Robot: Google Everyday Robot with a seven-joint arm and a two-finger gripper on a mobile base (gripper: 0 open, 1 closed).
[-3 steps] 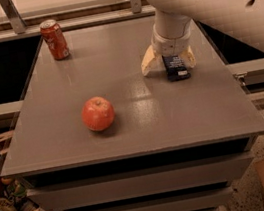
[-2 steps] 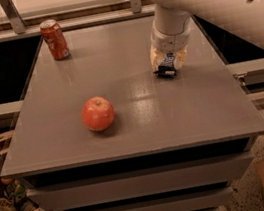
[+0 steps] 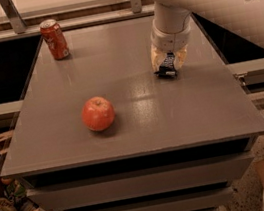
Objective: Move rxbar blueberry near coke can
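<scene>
The gripper (image 3: 168, 67) sits at the right side of the table (image 3: 141, 131), pointing down. A second ago its jaws stood wide around the bar (image 3: 167, 64); now they have pinched in and clamp the dark wrapper between them. The bar looks to have come slightly off the surface and shifted a touch left, though from here I can't be sure it is clear of the table. So the grasp seems made. The can (image 3: 54, 39) stands well apart at the far left corner, with the apple (image 3: 98, 113) nearer the front, so the carry is all still ahead.

red apple (image 3: 98, 113), front left of grey table (image 3: 174, 115)
</scene>
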